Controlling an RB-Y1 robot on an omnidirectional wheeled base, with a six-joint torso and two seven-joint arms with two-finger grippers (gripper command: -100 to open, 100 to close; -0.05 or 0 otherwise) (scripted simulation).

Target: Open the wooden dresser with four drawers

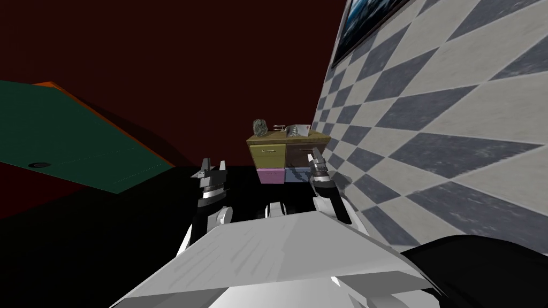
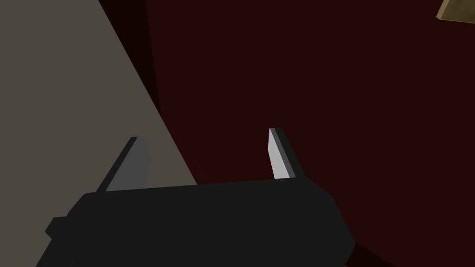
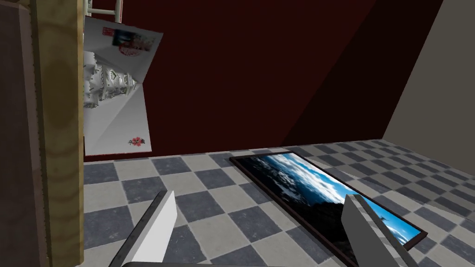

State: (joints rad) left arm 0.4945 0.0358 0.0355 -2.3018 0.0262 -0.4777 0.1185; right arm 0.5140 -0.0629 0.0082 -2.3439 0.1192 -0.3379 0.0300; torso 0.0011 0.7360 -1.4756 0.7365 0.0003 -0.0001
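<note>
The wooden dresser (image 1: 286, 152) stands ahead against the checkered wall, with four drawer fronts: olive and dark brown above, pink and pale blue below. My right gripper (image 1: 316, 155) is raised in front of the dark brown drawer's right edge. In the right wrist view its gripper (image 3: 259, 218) is open and empty, and the dresser's wooden top edge (image 3: 60, 116) runs close along one side. My left gripper (image 1: 213, 167) hangs to the left of the dresser, apart from it. The left gripper (image 2: 206, 153) is open too, with a corner of the dresser (image 2: 457, 11) far off.
On the dresser top lie a grey-green lump (image 1: 260, 126), a small pale item (image 1: 279, 127) and a white patterned card (image 3: 116, 92). A framed sky picture (image 3: 324, 194) hangs on the checkered wall (image 1: 428, 133). A green slab with an orange edge (image 1: 69, 139) stands at the left.
</note>
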